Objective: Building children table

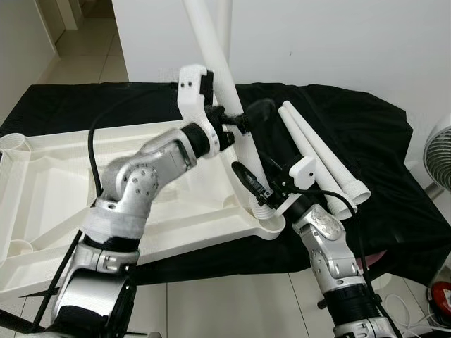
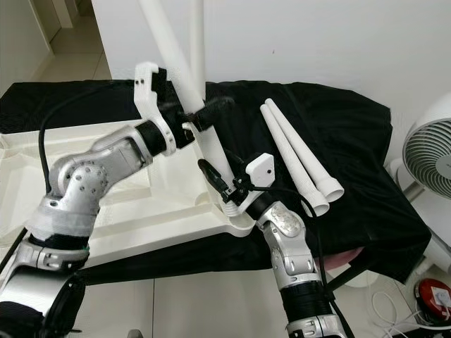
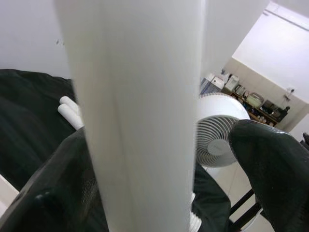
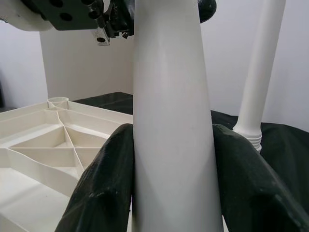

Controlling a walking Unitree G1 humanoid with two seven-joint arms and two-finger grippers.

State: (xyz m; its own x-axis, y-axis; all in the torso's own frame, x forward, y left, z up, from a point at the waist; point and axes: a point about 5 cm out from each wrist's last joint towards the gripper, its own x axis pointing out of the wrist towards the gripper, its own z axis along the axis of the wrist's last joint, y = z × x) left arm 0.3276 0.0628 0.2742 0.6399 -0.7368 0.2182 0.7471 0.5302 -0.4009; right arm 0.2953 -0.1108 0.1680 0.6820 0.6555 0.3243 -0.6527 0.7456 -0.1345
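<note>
The white tabletop (image 1: 63,183) lies upside down on a black cloth (image 1: 373,134). A long white leg (image 1: 211,49) stands tilted in its near right corner socket (image 1: 271,224). My right gripper (image 1: 255,191) is shut on this leg just above the socket, both pads pressed to it (image 4: 171,169). Higher up, my left gripper (image 1: 243,116) straddles the same leg (image 3: 140,116). One of its fingers (image 3: 43,203) lies against the leg and the other finger (image 3: 270,164) stands a gap away. A second leg (image 4: 260,72) stands upright in a far corner.
Two loose white legs (image 1: 324,158) lie side by side on the cloth to the right of the tabletop. A white fan (image 2: 428,158) stands on the floor at the right, with a red object (image 1: 442,296) and cables below it. A white wall is behind.
</note>
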